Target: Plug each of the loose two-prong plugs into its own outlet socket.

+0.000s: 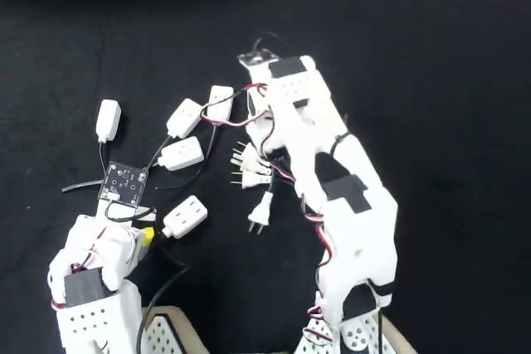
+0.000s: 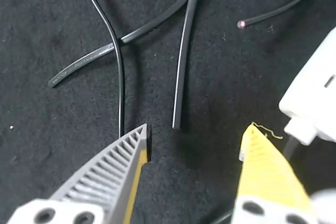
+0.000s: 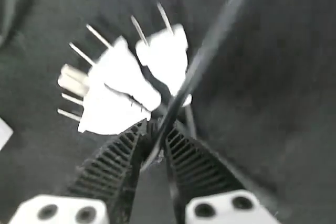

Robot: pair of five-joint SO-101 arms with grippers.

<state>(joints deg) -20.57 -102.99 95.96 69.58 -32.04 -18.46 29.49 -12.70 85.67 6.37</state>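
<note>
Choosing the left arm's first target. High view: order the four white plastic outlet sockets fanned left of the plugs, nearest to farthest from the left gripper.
From the left gripper:
1. Lowest white plastic outlet socket, right beside it.
2. Second socket, just above.
3. Third socket, higher in the fan.
4. Topmost socket, farthest up the table.

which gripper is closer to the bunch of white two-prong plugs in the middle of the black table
Right. The right gripper sits at the bunch of white two-prong plugs, shut on a black cable. The left gripper is open, off beside a white outlet socket.
</note>
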